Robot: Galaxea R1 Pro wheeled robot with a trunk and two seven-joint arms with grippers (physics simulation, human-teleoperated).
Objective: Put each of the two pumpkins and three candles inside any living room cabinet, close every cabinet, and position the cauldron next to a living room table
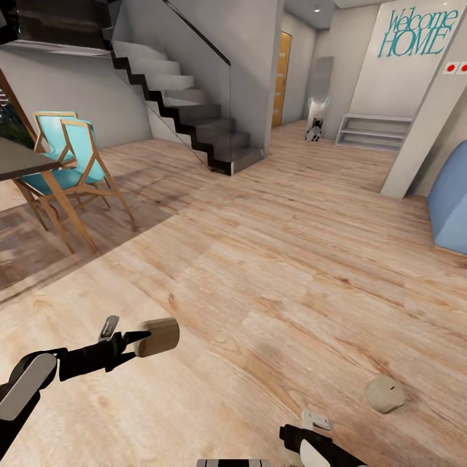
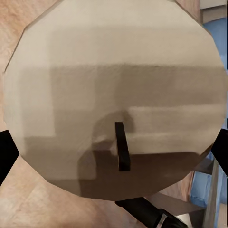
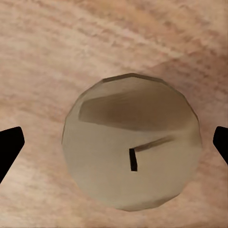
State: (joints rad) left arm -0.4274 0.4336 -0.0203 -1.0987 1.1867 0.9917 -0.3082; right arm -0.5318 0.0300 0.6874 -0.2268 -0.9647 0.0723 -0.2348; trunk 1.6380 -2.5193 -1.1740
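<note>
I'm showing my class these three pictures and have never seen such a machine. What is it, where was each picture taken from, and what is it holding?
This is a simulated two-armed wheeled robot. The large picture looks down from its head over a wooden floor. The left gripper is closed on a beige candle. A second candle lies on the floor, ahead of the right arm. The other two pictures come from cameras near each gripper: one shows the held candle's wick end close up, the other looks down on a third candle between open fingers.
</note>
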